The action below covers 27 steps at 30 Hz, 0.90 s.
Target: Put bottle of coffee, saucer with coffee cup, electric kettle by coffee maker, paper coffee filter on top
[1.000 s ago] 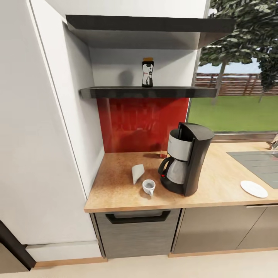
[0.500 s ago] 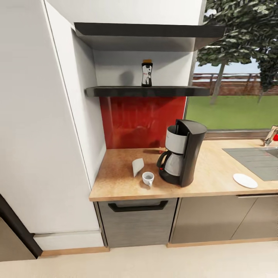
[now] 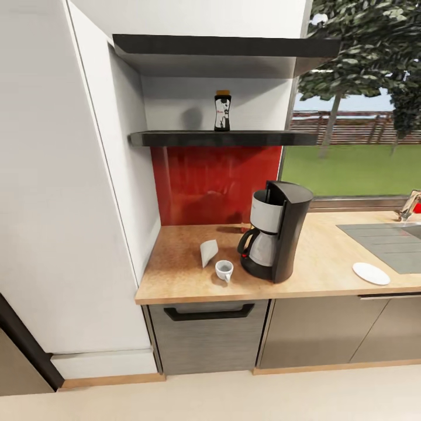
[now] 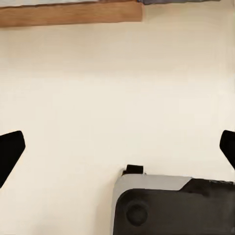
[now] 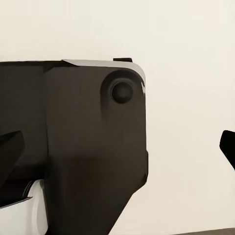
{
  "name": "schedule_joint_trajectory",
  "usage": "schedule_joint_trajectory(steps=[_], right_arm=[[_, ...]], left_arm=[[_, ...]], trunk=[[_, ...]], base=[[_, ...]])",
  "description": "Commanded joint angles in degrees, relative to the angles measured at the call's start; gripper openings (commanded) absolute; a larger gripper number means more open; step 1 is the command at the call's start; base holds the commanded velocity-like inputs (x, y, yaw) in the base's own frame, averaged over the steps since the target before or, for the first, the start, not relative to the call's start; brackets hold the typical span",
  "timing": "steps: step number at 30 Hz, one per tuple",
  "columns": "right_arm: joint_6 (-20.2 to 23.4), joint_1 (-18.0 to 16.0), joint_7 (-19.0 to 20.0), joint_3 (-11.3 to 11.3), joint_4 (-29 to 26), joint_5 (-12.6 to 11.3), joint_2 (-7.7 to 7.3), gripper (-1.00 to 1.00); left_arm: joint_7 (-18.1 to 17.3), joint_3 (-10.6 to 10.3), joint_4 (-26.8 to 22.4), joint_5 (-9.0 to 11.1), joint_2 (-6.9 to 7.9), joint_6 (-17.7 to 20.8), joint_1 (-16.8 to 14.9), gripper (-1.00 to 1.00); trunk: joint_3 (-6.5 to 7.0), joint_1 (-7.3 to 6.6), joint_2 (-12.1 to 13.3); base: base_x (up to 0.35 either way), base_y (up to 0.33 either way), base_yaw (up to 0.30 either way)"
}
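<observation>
Facing: the robot looks from the head view at a kitchen corner, with the countertop ahead and both arms low, out of reach of the work.
Coffee maker: the coffee maker stands upright on the wood top, just where the task wants it.
Bottle: the bottle of coffee stands upright on the lower shelf, above and behind the machine, well apart from it.
Filter: the paper coffee filter lies on the counter, near the machine, not yet on top of it.
Cup: the coffee cup sits upright beside the filter, directly on the wood.
Saucer: the saucer lies well apart on the far side of the machine, near the sink.
Kettle: not identified among these things.
Left gripper: the left gripper has its fingertips spread wide over pale floor, holding nothing.
Right gripper: the right gripper is likewise spread wide and empty, above the robot's own dark base.
Step in hand: likely approaching for a first pick.
Doing it well: the base should stop square to the counter, close enough that the shelf is reachable; the bottle wants a level side grasp at mid-body so it lifts out without tipping.
Writing: the bottle carries a black-and-white label with a small red mark; no words can be read.
</observation>
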Motion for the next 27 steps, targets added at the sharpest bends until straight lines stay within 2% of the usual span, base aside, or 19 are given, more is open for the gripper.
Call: schedule_joint_trajectory(steps=[1, 2, 3, 6, 7, 8, 11, 14, 16, 20, 27], right_arm=[[-0.1, 0.0, -0.2, 0.0, -0.1, 0.0, 0.02, 1.0], [-0.1, 0.0, -0.2, 0.0, -0.1, 0.0, 0.02, 1.0], [-0.1, 0.0, -0.2, 0.1, -0.1, 0.0, 0.02, 1.0], [-0.1, 0.0, -0.2, 0.2, -0.1, -0.1, 0.02, 1.0], [-0.1, 0.0, -0.2, 0.2, -0.1, -0.1, 0.02, 1.0], [-0.1, 0.0, -0.2, 0.2, -0.1, -0.1, 0.02, 1.0], [-0.1, 0.0, -0.2, 0.2, -0.1, -0.1, 0.02, 1.0], [-0.1, 0.0, -0.2, 0.2, -0.1, -0.1, 0.03, 1.0], [-0.1, 0.0, -0.2, 0.2, -0.1, -0.1, 0.07, 1.0], [-0.1, 0.0, -0.2, 0.2, -0.1, 0.0, 0.1, 1.0], [-0.2, 0.0, -0.2, 0.2, -0.1, 0.0, 0.13, 1.0]], left_arm=[[0.0, 0.1, -2.1, -0.2, -0.38, -0.1, -0.4, 1.0], [-0.1, -0.2, -4.0, -0.3, -0.72, -0.1, -0.9, 1.0], [-0.1, -1.4, -6.3, -0.3, -1.15, -0.2, -1.7, 1.0], [-0.1, -6.3, -8.7, -0.3, -1.63, -1.6, -3.9, 1.0], [-0.1, -7.1, -8.9, -0.3, -1.69, -2.0, -4.4, 1.0], [-0.1, -8.9, -9.3, -0.2, -1.83, -3.4, -6.1, 1.0], [-0.1, -11.7, -10.4, -0.2, -3.21, -4.6, -9.9, 1.0], [-0.2, -13.7, -12.2, -0.2, -3.98, -5.0, -12.0, 1.0], [-0.2, -14.4, -14.0, -0.2, -4.21, -5.1, -12.8, 1.0], [-0.1, -15.1, -21.3, 0.0, -4.43, -4.5, -14.6, 1.0], [0.0, -15.2, -30.6, 0.3, -4.68, -4.3, -15.5, 1.0]], trunk=[[-0.12, 0.03, -0.1], [-0.12, 0.03, -0.1], [-0.12, 0.03, -0.1], [-0.12, 0.03, -0.1], [-0.12, 0.03, -0.1], [-0.12, 0.03, -0.1], [-0.12, 0.03, -0.1], [-0.12, 0.03, -0.1], [-0.12, 0.03, -0.1], [-0.12, 0.03, -0.1], [-0.12, 0.03, -0.1]], base=[[0.0, 0.0, 0.0], [0.0, 0.0, 0.0], [0.0, 0.0, 0.0], [0.0, 0.0, 0.0], [0.0, 0.0, 0.0], [0.0, 0.0, 0.0], [0.0, 0.0, 0.0], [0.0, 0.0, 0.0], [0.0, 0.0, 0.0], [0.0, 0.0, 0.0], [0.0, 0.0, 0.0]])
